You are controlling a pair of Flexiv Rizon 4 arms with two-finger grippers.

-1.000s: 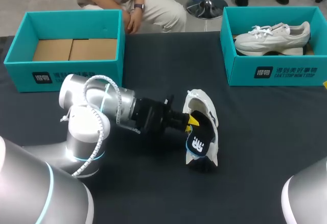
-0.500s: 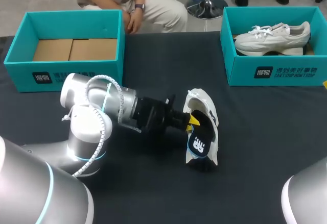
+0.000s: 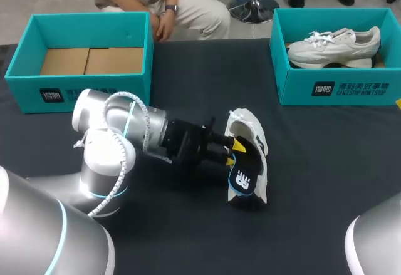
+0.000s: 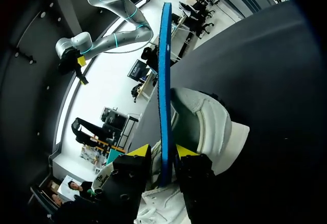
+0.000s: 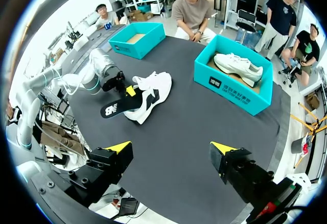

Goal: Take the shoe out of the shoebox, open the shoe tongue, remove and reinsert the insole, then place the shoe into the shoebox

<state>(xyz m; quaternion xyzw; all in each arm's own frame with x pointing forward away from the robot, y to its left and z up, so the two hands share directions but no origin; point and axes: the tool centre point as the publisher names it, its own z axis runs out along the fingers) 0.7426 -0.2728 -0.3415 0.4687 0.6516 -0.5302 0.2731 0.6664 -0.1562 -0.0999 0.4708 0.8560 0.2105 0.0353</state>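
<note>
— Insole (image 3: 243, 176): where is it?
— Between the yellow tips of the left end effector (image 3: 233, 151). Its logo end sticks out past the shoe (image 3: 250, 128), which lies mid-table (image 3: 188, 225).
— And from the left wrist?
— The insole (image 4: 164, 81) stands on edge, blue side showing, with a tip on each side, not gripping it.
— Right end effector (image 5: 170, 148)?
— Spread wide, holding nothing, above the near edge and well apart from the shoe.
— Boxes?
— The left box (image 3: 81, 90) holds only cardboard. The right box (image 3: 338, 87) holds a second shoe (image 3: 332, 46).
</note>
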